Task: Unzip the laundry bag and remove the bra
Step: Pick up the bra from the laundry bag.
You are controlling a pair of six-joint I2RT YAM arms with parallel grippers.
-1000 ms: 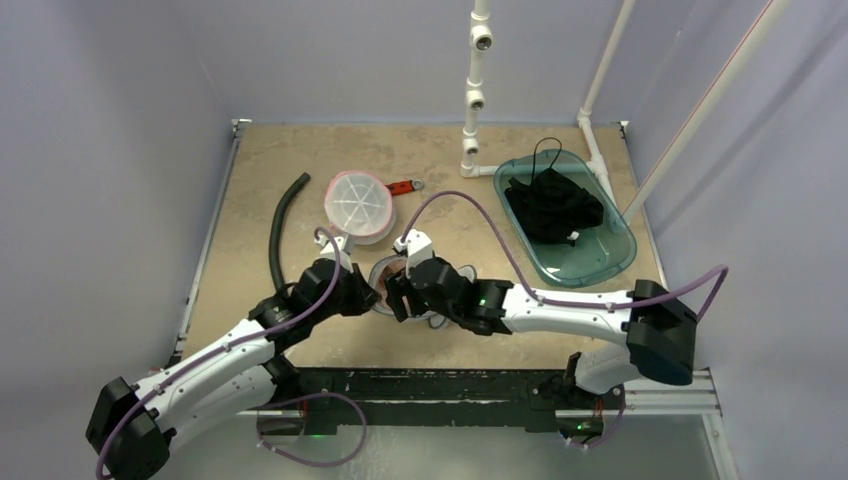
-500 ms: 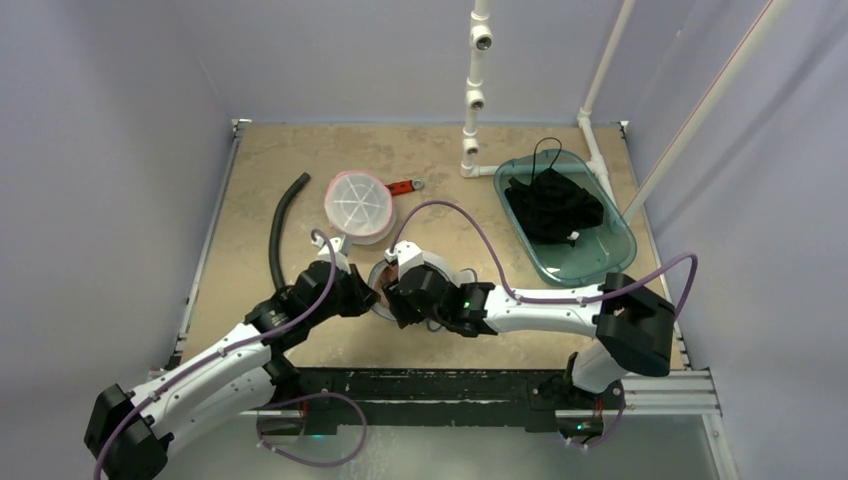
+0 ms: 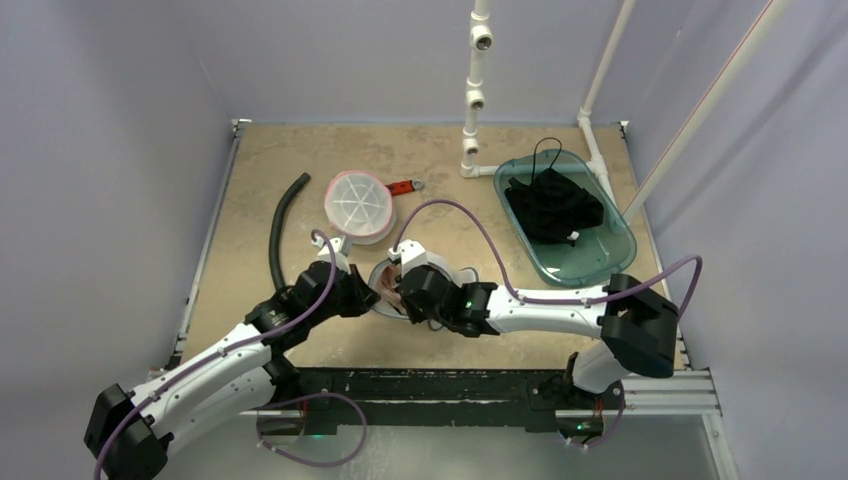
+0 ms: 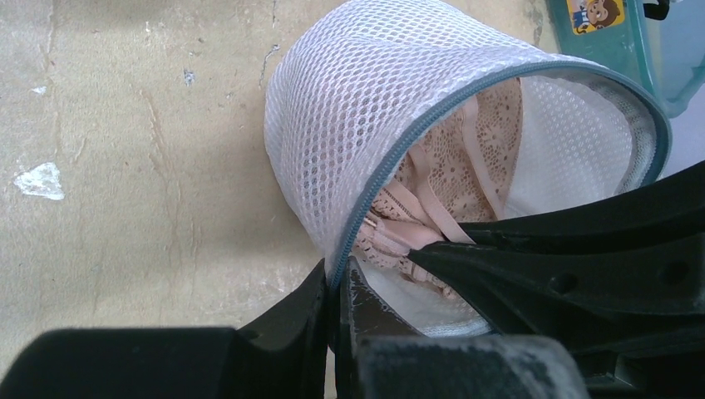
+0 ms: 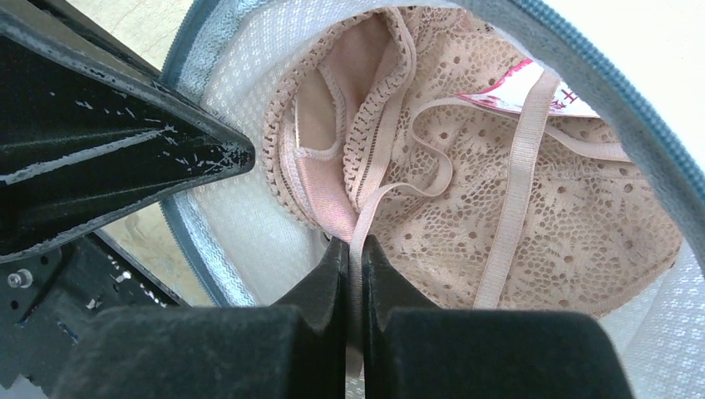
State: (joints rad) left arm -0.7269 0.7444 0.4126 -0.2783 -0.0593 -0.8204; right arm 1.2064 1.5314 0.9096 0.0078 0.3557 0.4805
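Table: tan top; a teal tray with a black garment is set at the far right, well apart from the work.

Laundry bag: white mesh, standing upright near the table's middle, between the two wrists. The zip is seen undone and the mouth gapes round. The mouth is turned upwards.

Bra: pale pink lace, lodged inside the bag and filling most of the mouth in the right wrist view.

Left gripper: jaws are pressed together on the zipper rim at the near side of the mouth.

Right gripper: jaws are pinched tight on a thin strap, just inside the rim.

Relation noted: the bra lies straight ahead of the right gripper, deeper along the bag's axis. It is judged that the garment should be drawn back out along that axis, away from the left gripper's anchor. The strap may stretch before the cups follow.
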